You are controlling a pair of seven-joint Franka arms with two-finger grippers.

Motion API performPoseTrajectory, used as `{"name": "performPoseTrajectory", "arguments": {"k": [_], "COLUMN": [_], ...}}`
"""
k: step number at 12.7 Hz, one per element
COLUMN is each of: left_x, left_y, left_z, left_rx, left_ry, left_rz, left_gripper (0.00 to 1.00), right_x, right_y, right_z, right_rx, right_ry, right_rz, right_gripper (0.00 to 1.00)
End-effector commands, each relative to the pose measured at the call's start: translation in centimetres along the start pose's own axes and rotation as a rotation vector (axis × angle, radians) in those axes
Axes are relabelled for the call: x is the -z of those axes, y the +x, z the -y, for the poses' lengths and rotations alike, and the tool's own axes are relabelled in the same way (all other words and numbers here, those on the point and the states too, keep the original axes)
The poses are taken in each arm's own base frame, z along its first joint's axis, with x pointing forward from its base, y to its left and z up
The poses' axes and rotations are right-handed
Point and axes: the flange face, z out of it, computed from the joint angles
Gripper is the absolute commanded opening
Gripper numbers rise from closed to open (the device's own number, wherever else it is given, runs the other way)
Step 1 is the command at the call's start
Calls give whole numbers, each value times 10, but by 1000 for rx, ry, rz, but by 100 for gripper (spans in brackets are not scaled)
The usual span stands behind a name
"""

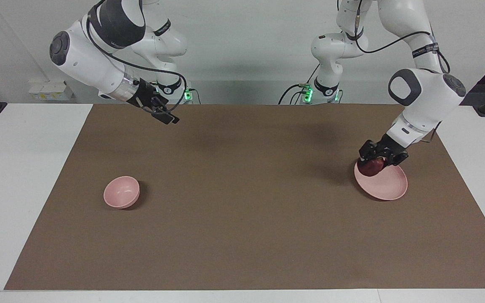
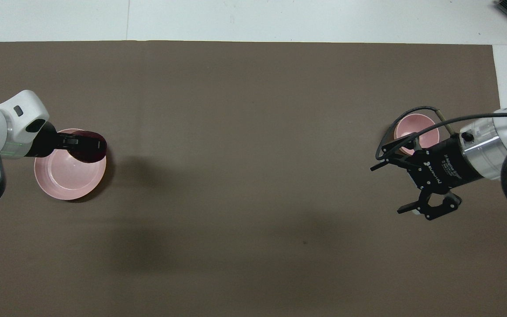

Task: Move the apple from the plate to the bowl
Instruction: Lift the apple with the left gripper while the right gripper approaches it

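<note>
The dark red apple [image 1: 371, 167] is between the fingers of my left gripper [image 1: 373, 162], at the rim of the pale pink plate [image 1: 387, 185] at the left arm's end of the table. I cannot tell whether the apple still touches the plate. In the overhead view the apple [image 2: 88, 148] covers the plate's [image 2: 62, 176] rim on the side toward the table's middle. The small deep pink bowl [image 1: 121, 192] stands empty at the right arm's end. My right gripper [image 1: 166, 114] is open and empty, raised in the air. In the overhead view the right gripper [image 2: 385, 190] partly covers the bowl [image 2: 416, 130].
A brown mat [image 1: 242, 210] covers most of the white table [image 1: 19, 168]. Nothing else lies on it between the plate and the bowl.
</note>
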Motion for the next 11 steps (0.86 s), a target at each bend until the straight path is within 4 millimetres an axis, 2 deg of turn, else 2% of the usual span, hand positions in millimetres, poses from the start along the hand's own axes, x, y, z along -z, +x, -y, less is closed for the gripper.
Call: {"name": "performPoseTrajectory", "arguments": {"k": [1,3,5,7,9,11], "left_x": [-9,-23,-32,-41,-45,-51], "left_y": [7,6,3,-2,-5,-9], "left_z": [-47,-89,-127,-167,-190,-228], "left_rx": [68,108,144,159,188,207], "left_ry": [-140,-229,-340,-408,-462,-477], "left_rz": [3,19,32,52,66,41], "left_gripper": [0,0,0,0,0,0], "right_x": [-11,-17,-31,-42,-48,-54], "right_y": [6,10,-1,-3,-2,-11], "right_z": [13,24,43,57,70,80], "right_rx": [-57,-85,-133,-157,-179,-192], "right_ry": [48,79,113,135,195,242], "right_rz": [63,67,72,67,112,157], "right_gripper": [100,100,100,100,100,100]}}
